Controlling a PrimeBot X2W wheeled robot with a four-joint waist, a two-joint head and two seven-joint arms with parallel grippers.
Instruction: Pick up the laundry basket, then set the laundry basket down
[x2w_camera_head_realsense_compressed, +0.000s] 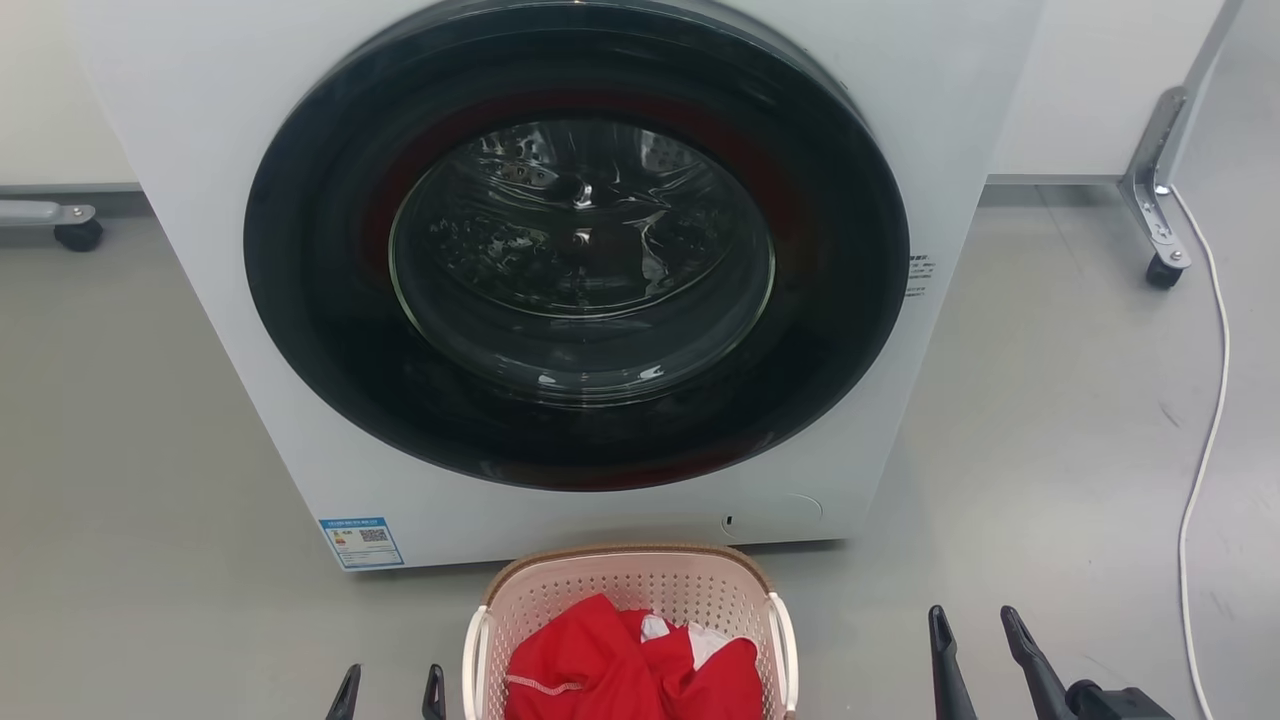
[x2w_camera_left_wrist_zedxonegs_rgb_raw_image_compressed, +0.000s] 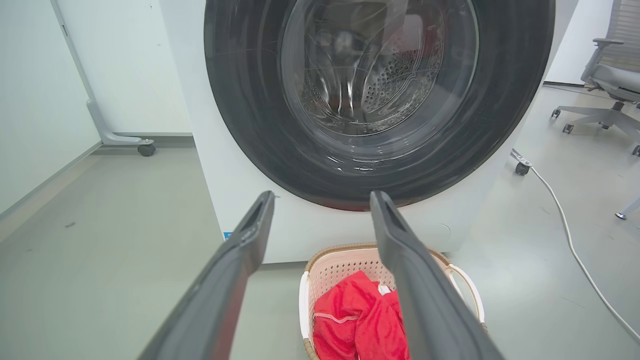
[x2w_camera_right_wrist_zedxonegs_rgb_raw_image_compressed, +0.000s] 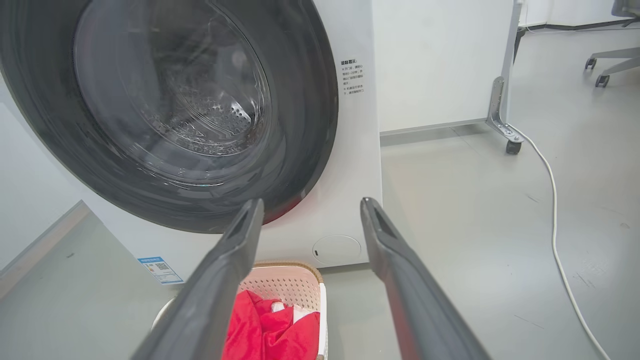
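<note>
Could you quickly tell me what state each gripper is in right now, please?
Left gripper: open, holding nothing.
Right gripper: open, holding nothing.

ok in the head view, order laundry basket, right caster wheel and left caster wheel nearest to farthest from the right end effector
From the right end effector:
1. laundry basket, on the floor just to its left.
2. right caster wheel, farther back on the right.
3. left caster wheel, far across at the view's upper left.
</note>
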